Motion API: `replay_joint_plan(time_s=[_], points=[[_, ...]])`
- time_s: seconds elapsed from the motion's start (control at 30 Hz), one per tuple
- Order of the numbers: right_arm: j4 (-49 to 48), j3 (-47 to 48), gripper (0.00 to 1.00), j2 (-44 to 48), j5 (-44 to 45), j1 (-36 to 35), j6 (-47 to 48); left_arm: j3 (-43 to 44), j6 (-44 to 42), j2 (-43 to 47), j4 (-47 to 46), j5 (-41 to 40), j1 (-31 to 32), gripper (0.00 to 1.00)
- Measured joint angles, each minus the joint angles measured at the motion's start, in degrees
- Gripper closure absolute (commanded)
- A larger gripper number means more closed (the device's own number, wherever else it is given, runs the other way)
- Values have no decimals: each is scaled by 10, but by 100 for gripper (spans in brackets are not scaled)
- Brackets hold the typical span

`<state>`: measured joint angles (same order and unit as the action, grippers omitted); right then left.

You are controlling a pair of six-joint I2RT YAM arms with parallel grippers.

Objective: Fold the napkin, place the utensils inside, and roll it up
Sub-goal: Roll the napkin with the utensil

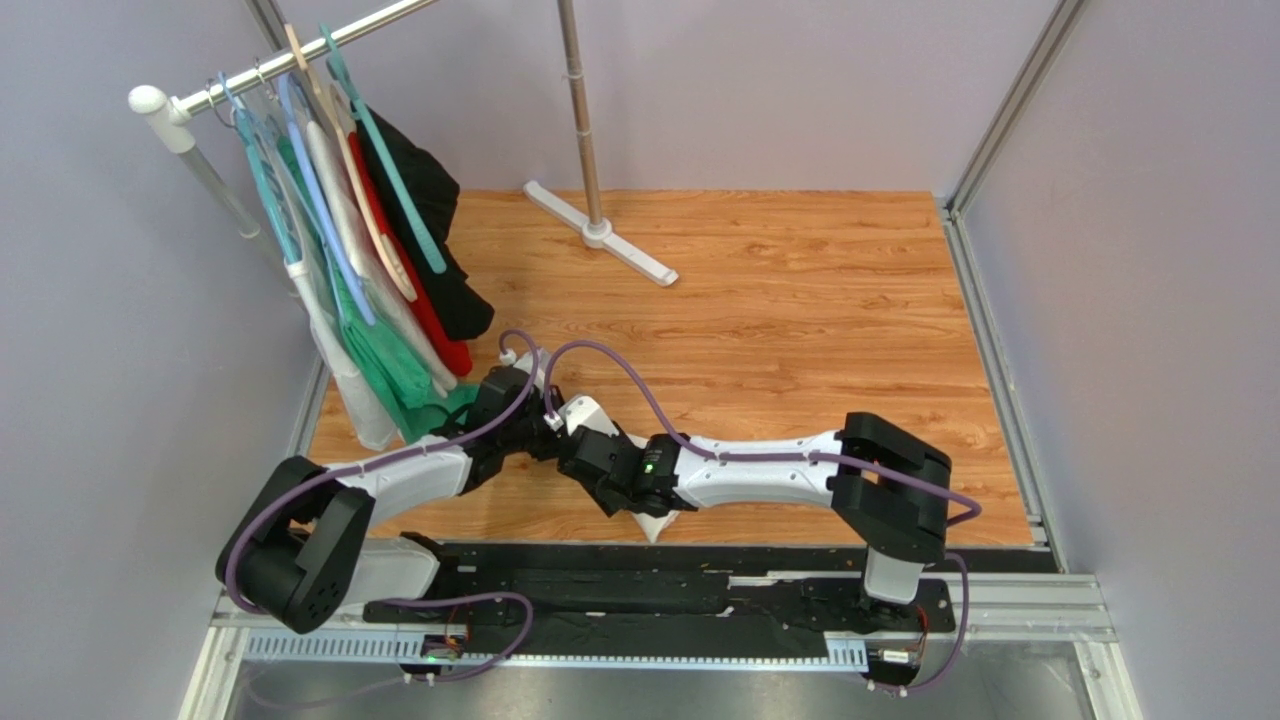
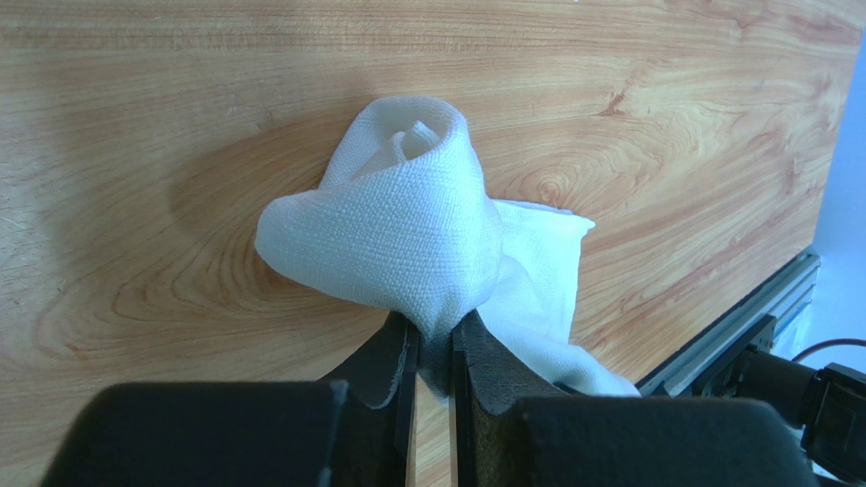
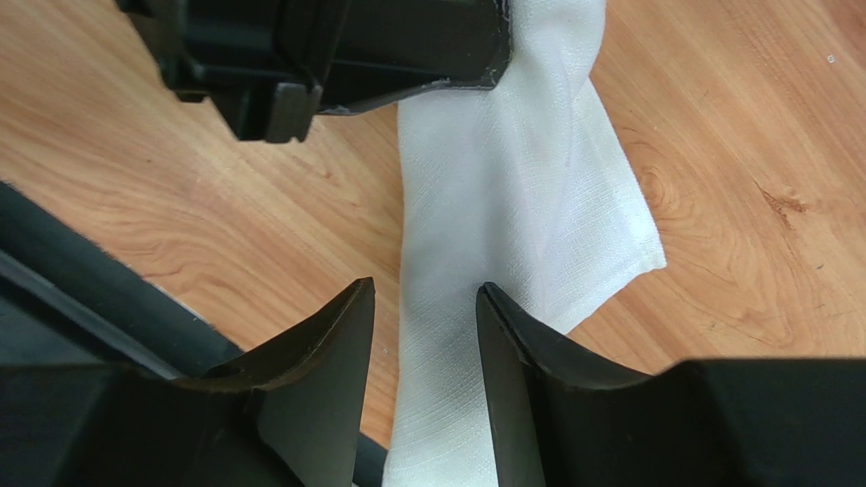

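The white napkin [image 2: 407, 228] is rolled into a loose tube on the wooden table. My left gripper [image 2: 435, 343] is shut on its far part, with cloth pinched between the pads. In the right wrist view the napkin [image 3: 508, 203] runs as a long folded strip from the left gripper's black body [image 3: 335, 46] down between my right gripper's [image 3: 425, 296] open fingers, which stand on either side of it. From above, both grippers meet near the table's front edge, and only a white corner of napkin [image 1: 657, 525] shows below them. The utensils are hidden.
A clothes rack [image 1: 271, 68] with several hangers and garments stands at the back left, and its stand's white foot [image 1: 601, 233] rests on the table behind the arms. A black rail [image 3: 71, 294] runs along the near edge. Grey walls close in both sides.
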<state>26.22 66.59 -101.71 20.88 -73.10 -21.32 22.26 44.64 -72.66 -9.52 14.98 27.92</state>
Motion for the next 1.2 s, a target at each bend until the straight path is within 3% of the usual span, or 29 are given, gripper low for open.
replay_joint_plan(time_s=[0.37,0.43,0.47,0.53,0.57,0.6,0.63,0.67,0.8,0.97,1.2], points=[[-19,-5,54,-44,50,-5,0,0,0,0,-1,3,0,92],[-20,-5,61,-48,59,-7,-3,0,0,0,-1,3,-1,89],[-20,-5,72,-51,67,-9,-5,0,0,0,-1,4,-1,88],[-19,-5,84,-54,80,-9,-10,0,0,1,-1,5,-2,83],[-19,-5,96,-55,85,-9,-13,0,0,2,-1,4,-2,78],[-20,-5,100,-56,88,-9,-16,0,0,4,-1,4,-3,66],[-21,-5,100,-56,89,-9,-15,0,0,6,1,4,-3,57],[-22,-4,100,-56,89,-9,-16,0,-3,10,4,5,-3,43],[-29,-6,100,-54,85,-3,-17,2,-19,39,37,-1,-5,17],[-53,-10,100,-45,39,2,-16,2,-22,96,110,-33,-21,13],[-81,-21,100,-26,-91,40,-27,2,-42,182,179,-22,-50,12]])
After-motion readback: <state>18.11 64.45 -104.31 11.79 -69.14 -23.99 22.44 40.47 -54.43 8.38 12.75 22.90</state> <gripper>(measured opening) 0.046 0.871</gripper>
